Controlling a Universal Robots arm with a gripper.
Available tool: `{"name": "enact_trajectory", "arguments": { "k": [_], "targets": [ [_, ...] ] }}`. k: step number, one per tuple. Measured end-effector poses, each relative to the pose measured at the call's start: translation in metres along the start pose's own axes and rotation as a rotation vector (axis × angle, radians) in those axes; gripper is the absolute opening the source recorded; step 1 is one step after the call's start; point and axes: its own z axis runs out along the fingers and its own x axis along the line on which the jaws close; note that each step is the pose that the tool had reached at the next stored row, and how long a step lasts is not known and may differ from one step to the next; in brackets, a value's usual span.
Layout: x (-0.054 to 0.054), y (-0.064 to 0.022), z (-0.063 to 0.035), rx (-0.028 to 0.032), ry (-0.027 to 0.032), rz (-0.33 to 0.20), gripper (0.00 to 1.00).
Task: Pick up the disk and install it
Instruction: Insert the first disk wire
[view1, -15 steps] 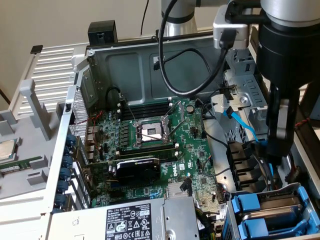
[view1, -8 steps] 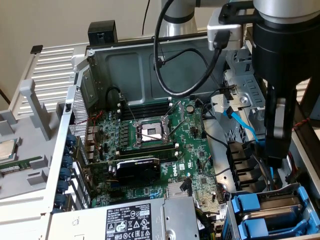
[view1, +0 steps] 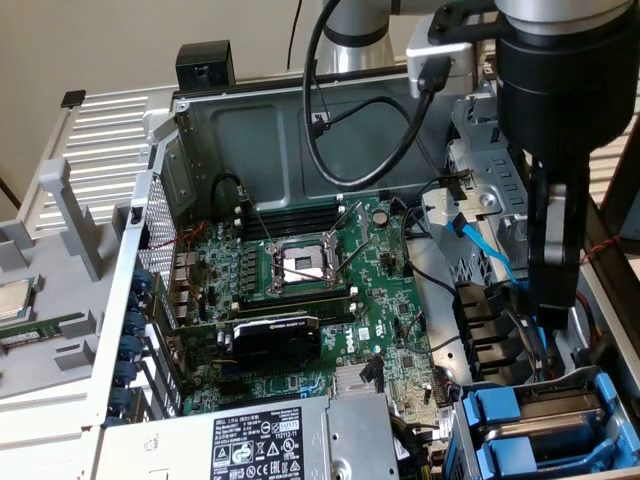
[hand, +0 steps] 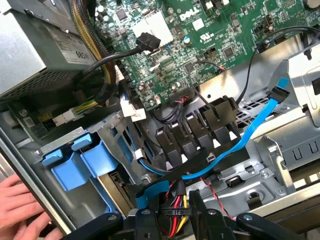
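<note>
Pincer (hand: 175, 215) cut off; disk (hand: 72, 172) mostly hidden in bay (hand: 102, 127).

The motherboard (view1: 300, 290) was matt green board, speckled with shiny solder, with bright bare metal at its socket (view1: 300, 265). On it sat a card (view1: 275, 340) of matt black plastic. The case (view1: 260, 130) around the motherboard was plain grey sheet metal with a dull sheen. Just beside the motherboard, the power supply (view1: 300, 440) was smooth grey metal under a flat printed label. To the exterior view's right of the motherboard, a flat cable (view1: 478, 238) was slick blue plastic, the clips (view1: 490, 320) satin black plastic, and the disk (view1: 492, 408) had a smooth, faintly glossy blue plastic frame.
</note>
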Motion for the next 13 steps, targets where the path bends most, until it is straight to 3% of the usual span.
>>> {"name": "enact_trajectory", "arguments": {
  "k": [3,6,10,13],
  "targets": [
    [0.0005,0.002,-0.0005,0.0221,0.0032,0.0,0.35],
    [0.0018,0.0049,-0.001,0.0346,0.0029,0.001,0.35],
    [0.0027,0.007,-0.0007,0.0443,0.0045,0.014,0.35],
    [0.0027,0.0073,0.0002,0.0441,0.0141,0.048,0.35]
  ]
}}
